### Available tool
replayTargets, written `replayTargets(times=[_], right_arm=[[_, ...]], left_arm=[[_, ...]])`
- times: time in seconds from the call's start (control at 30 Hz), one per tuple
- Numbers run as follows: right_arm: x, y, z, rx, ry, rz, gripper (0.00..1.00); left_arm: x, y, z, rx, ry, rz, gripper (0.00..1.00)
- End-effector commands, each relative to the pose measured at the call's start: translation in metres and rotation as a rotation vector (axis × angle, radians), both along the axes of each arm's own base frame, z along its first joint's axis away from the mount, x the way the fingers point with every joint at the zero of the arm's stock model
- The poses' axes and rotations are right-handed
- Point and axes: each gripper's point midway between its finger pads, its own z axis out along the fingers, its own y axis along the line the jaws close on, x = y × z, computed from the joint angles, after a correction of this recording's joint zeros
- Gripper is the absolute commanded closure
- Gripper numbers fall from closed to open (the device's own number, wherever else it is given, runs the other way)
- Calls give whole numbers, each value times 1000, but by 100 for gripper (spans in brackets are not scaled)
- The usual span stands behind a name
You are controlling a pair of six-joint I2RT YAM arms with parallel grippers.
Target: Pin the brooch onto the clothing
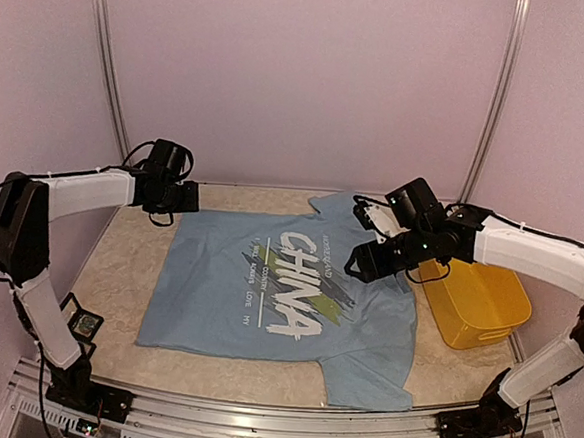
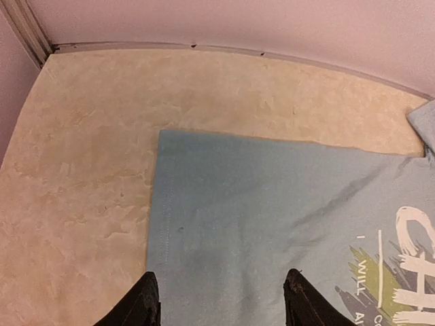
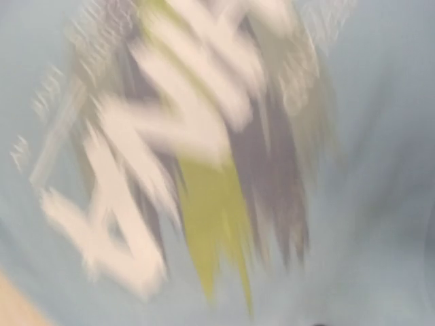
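Note:
The light blue T-shirt (image 1: 267,287) lies flat on the table, with white "CHINA" lettering (image 1: 297,285) over grey and green streaks. My left gripper (image 1: 176,203) hangs over its far left corner. In the left wrist view the gripper (image 2: 221,302) is open and empty, with the shirt (image 2: 272,217) below its black fingertips (image 2: 146,302). My right gripper (image 1: 359,264) hovers over the chest, just right of the lettering. The right wrist view is motion-blurred, shows mostly the print (image 3: 204,136), and does not show the fingers. The brooch is not in view.
A yellow bin (image 1: 481,307) stands at the right, beside the shirt's sleeve. A small black square case (image 1: 86,325) lies near the left arm's base. The tan tabletop (image 2: 81,156) is bare left of and behind the shirt. Pale walls enclose the table.

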Motion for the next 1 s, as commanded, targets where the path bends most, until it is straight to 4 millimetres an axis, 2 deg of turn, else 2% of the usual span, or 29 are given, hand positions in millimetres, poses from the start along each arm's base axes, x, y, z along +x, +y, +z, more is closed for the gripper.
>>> replayTargets(times=[0.0,0.03,0.07,0.17,0.2,0.3,0.43,0.5,0.6,0.7,0.8,0.87,0.97], right_arm=[[41,25,24,31,-213,90,21],[46,26,25,28,-240,92,6],[53,25,28,33,-263,91,1],[70,23,36,86,-302,82,0],[76,21,39,111,-309,73,1],[91,13,50,169,-338,32,1],[111,-6,52,172,-366,-23,1],[118,-11,54,190,-388,3,1],[137,-20,68,258,-433,27,0],[163,-32,81,348,-476,0,1],[191,-43,82,383,-464,-83,1],[199,-41,80,396,-452,-96,1],[201,-35,77,417,-412,-85,2]], left_arm=[[-43,11,34,-66,23,-21,39],[-52,13,36,-80,34,-20,38],[-63,14,45,-107,26,-22,37],[-90,22,47,-202,42,-11,34],[-98,26,54,-232,22,4,33],[-116,42,60,-297,-19,84,32],[-126,62,60,-309,-64,218,31],[-128,72,61,-302,-74,265,31],[-130,79,58,-324,-37,293,28],[-136,92,45,-382,22,373,28],[-152,109,34,-435,82,530,28],[-166,116,35,-455,113,625,28],[-185,115,42,-465,176,655,28]])
